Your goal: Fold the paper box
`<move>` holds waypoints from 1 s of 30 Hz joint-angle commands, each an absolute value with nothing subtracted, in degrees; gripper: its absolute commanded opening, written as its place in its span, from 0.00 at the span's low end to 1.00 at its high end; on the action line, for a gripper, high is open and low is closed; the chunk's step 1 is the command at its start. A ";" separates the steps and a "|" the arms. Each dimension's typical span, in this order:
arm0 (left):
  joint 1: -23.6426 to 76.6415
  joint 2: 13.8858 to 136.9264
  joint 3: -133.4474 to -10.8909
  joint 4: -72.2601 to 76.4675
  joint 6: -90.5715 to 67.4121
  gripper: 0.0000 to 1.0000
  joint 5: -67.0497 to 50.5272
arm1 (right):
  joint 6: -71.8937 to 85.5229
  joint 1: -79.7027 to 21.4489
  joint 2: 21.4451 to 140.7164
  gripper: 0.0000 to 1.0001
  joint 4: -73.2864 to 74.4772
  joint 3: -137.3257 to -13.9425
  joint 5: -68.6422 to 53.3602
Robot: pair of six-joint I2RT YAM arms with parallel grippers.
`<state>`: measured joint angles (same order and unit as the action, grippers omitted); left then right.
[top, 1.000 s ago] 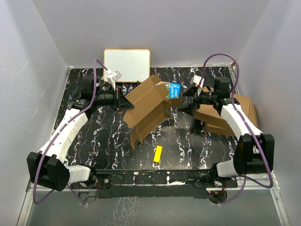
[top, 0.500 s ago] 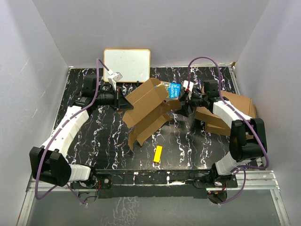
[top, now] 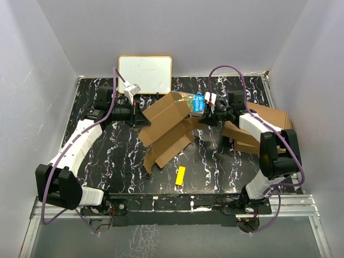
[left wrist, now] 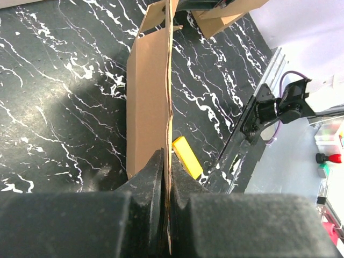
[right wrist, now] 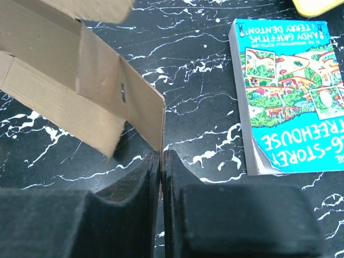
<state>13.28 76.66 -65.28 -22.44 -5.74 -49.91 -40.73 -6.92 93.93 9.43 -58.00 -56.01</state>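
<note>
- Desk (top: 107, 156): black, veined with white like marble.
- Whiteboard (top: 145, 74): at the far edge, left of middle.
- Book (right wrist: 290, 91): blue cover, lying flat toward the far side, right of middle.
- Yellow block (top: 181, 176): near the front edge.
- Brown boxes (top: 277, 117): stacked by the right edge.

The left gripper (top: 141, 119) is closed on the left edge of the paper box (top: 166, 128), and the right gripper (top: 202, 119) is closed on its right edge. The half-opened brown sheet spans the gap between the two, with its flaps hanging toward the arm bases. A blue book (top: 198, 102) lies just beyond the right gripper. A whiteboard (top: 145, 73) leans against the wall beyond the left gripper. Two stacked cardboard boxes (top: 277, 117) sit behind the right gripper, under its arm. A yellow block (top: 181, 176) lies on the black marbled table (top: 226, 156), nearer the bases and between both grippers.
</note>
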 commanded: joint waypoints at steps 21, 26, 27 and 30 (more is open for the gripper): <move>12.92 76.73 -58.89 -28.06 0.22 0.00 -45.71 | -16.40 -12.22 87.52 0.08 -13.12 -44.94 -51.61; 12.97 76.13 -57.04 -26.82 0.27 0.00 -45.94 | -15.43 -13.26 87.36 0.08 -11.94 -43.68 -52.86; 12.98 76.01 -56.78 -26.55 0.27 0.00 -46.14 | -15.58 -13.32 87.24 0.08 -11.64 -43.37 -53.56; 12.95 75.64 -55.97 -25.90 0.25 0.00 -46.28 | -16.59 -13.33 86.76 0.09 -9.67 -43.13 -56.72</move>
<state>13.23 77.36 -57.06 -25.78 -1.02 -46.35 -16.43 -12.86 89.34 -7.99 -43.68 -52.03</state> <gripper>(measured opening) 0.012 0.091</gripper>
